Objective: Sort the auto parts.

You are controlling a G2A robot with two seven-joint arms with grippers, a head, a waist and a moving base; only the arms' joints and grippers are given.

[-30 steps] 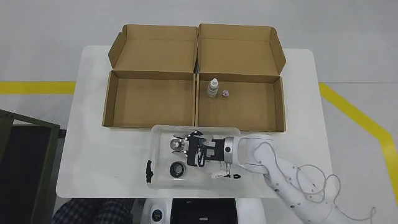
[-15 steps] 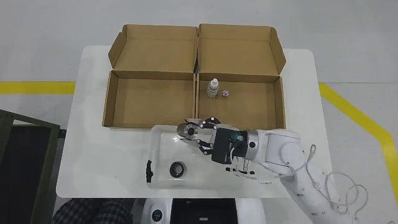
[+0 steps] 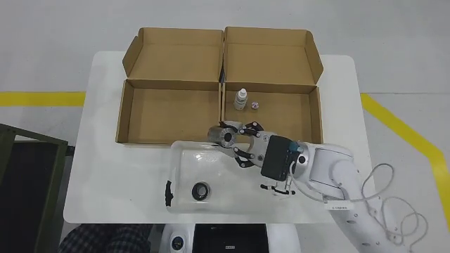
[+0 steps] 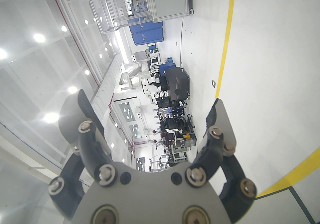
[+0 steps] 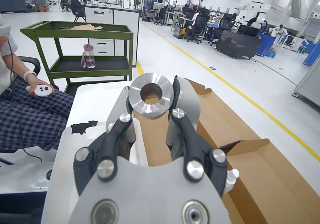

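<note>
Your white table (image 3: 105, 169) carries 2 open cardboard boxes side by side, the left box (image 3: 169, 116) touching the right box (image 3: 281, 123), lids folded back. On your side of them sits a clear plastic bin (image 3: 190, 169). A small black part (image 3: 168, 193) lies just beside the bin's left wall.

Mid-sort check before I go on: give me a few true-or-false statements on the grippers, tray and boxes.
1. The right gripper holds a metal ring. True.
2. The white bottle lies in the clear tray. False: it stands in the right cardboard box.
3. A black ring lies in the clear tray. True.
4. The left gripper is shut on a part. False: it is open and holds nothing.
</note>
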